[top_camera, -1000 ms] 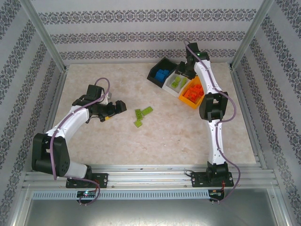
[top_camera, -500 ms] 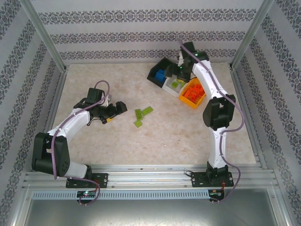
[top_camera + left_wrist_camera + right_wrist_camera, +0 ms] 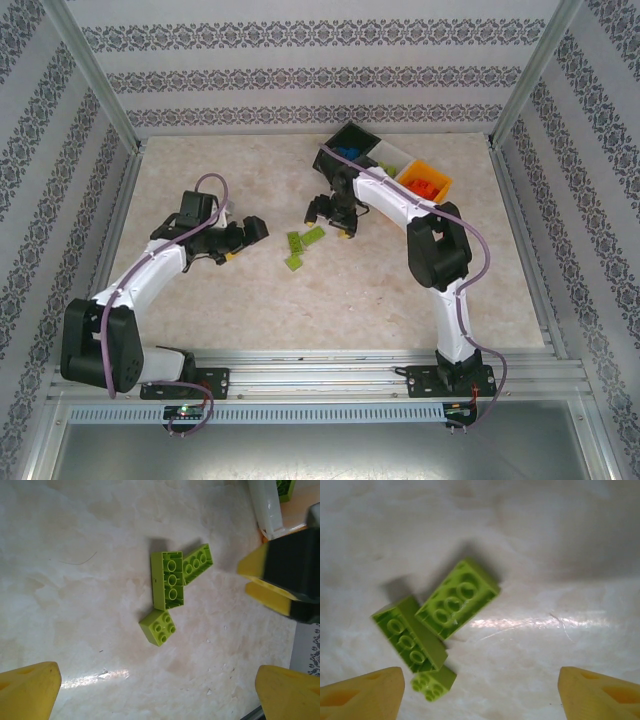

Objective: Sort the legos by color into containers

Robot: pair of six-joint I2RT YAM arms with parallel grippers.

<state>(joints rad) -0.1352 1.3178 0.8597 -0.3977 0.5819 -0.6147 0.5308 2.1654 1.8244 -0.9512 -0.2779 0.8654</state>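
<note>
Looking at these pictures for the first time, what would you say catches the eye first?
Three lime green legos lie loose in the middle of the table. The left gripper is open to their left, and the right gripper hovers open just beyond them. At the far edge stand the containers, black, white and orange, with bricks inside.

The three loose legos [image 3: 170, 587] are lime green and the worktop [image 3: 75, 580] is beige with pale marble veining. Of the bins, there is a black container [image 3: 360, 130], a white container [image 3: 386, 148] and an orange container [image 3: 443, 178]. The left end effector [image 3: 159, 690] and right end effector [image 3: 480, 692] have yellow fingers [image 3: 30, 687] — the walls [image 3: 300, 60] show grey damask stripes on white.
</note>
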